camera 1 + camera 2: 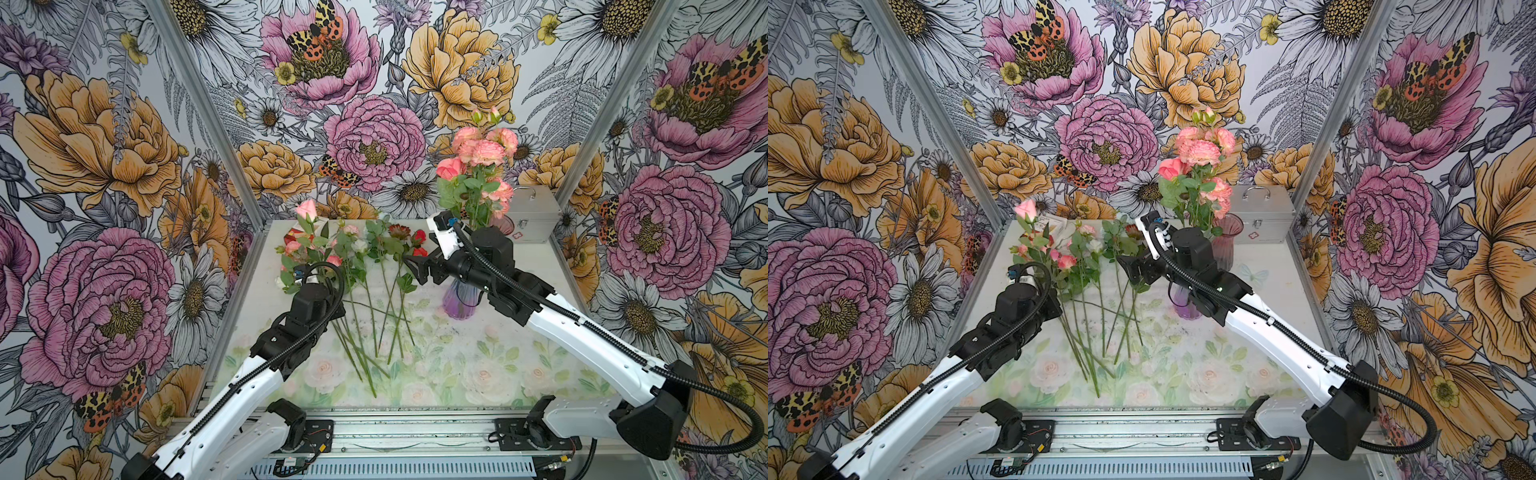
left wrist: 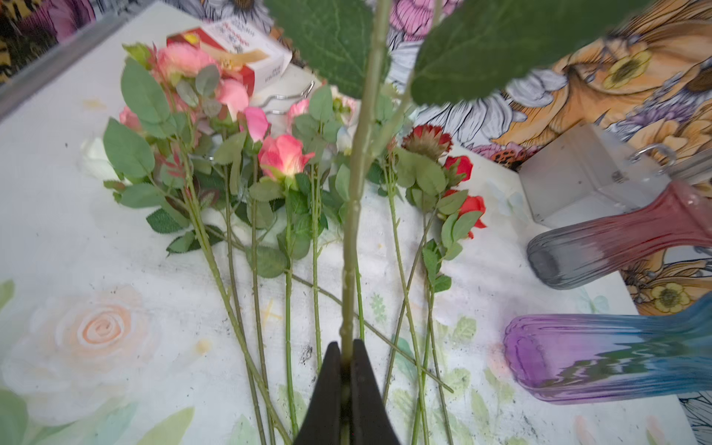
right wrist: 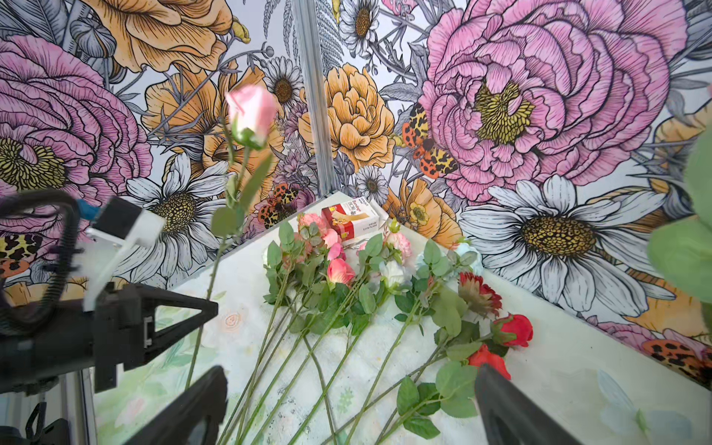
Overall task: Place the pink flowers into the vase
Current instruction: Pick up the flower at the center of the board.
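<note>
My left gripper (image 2: pixel 346 348) is shut on the green stem of a pink rose. The stem stands upright and carries its bloom (image 1: pixel 306 209) (image 3: pixel 252 111) above the table. More pink flowers (image 1: pixel 333 260) (image 2: pixel 283 156) lie flat at the back left, stems pointing to the front. A purple-and-blue vase (image 1: pixel 459 305) (image 2: pixel 597 358) stands mid-right, partly behind the right arm, and holds a bunch of pink blooms (image 1: pixel 482 153). My right gripper (image 3: pixel 350 371) (image 1: pixel 415 268) hangs open over the lying stems, left of the vase, with nothing in it.
Red roses (image 1: pixel 419 239) (image 3: pixel 514 329), a maroon bloom (image 3: pixel 477 294) and a small white rose (image 3: pixel 391 271) lie among the stems. An empty red-and-grey vase (image 1: pixel 1225 245) and a metal case (image 1: pixel 534 214) stand at the back right. A red-and-white box (image 2: pixel 231 50) sits at the back left.
</note>
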